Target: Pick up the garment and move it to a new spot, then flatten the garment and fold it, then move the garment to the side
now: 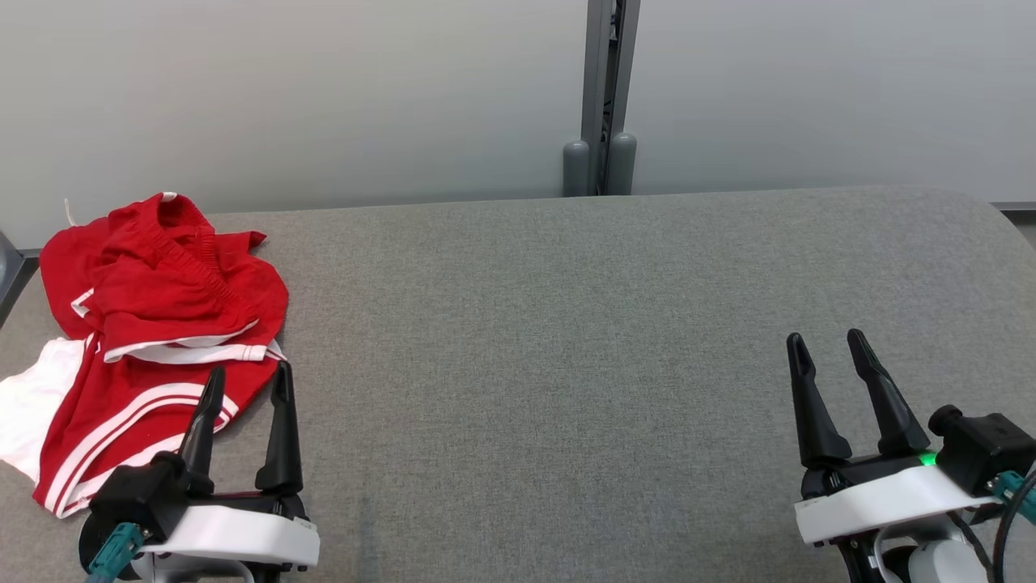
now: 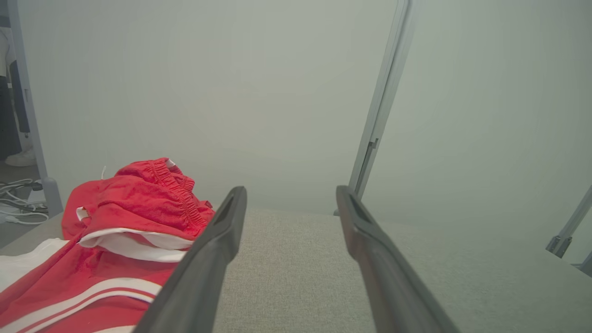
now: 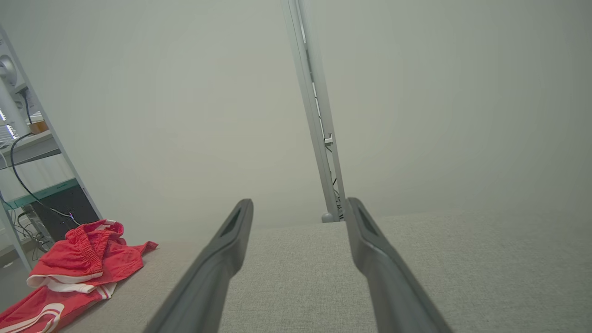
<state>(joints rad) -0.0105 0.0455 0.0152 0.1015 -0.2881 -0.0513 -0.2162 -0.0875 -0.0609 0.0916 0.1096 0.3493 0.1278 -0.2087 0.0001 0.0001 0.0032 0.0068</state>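
Nearest the camera, the robot's left claw (image 1: 249, 371) hangs at the lower left with its two dark fingers spread and nothing between them. Its left finger overlaps the near edge of the red garment (image 1: 162, 283) in the head view; whether it touches the cloth cannot be told. The right claw (image 1: 825, 338) sits at the lower right, also spread wide and empty, well apart from the garment.

Both claws are poised over a grey fabric-covered worktop (image 1: 526, 364), bare across its middle and right.

The garment, red with white stripes and an elastic waistband, lies crumpled at the worktop's far left edge, with white fabric (image 1: 32, 397) showing at its left side. From the left wrist the garment (image 2: 138, 208) sits just left of the left claw (image 2: 290, 190); from the right wrist it (image 3: 88, 254) appears far off to the left of the right claw (image 3: 299, 201).

Beyond the worktop stand pale grey wall panels (image 1: 324, 97), joined by a metal post (image 1: 603, 81).
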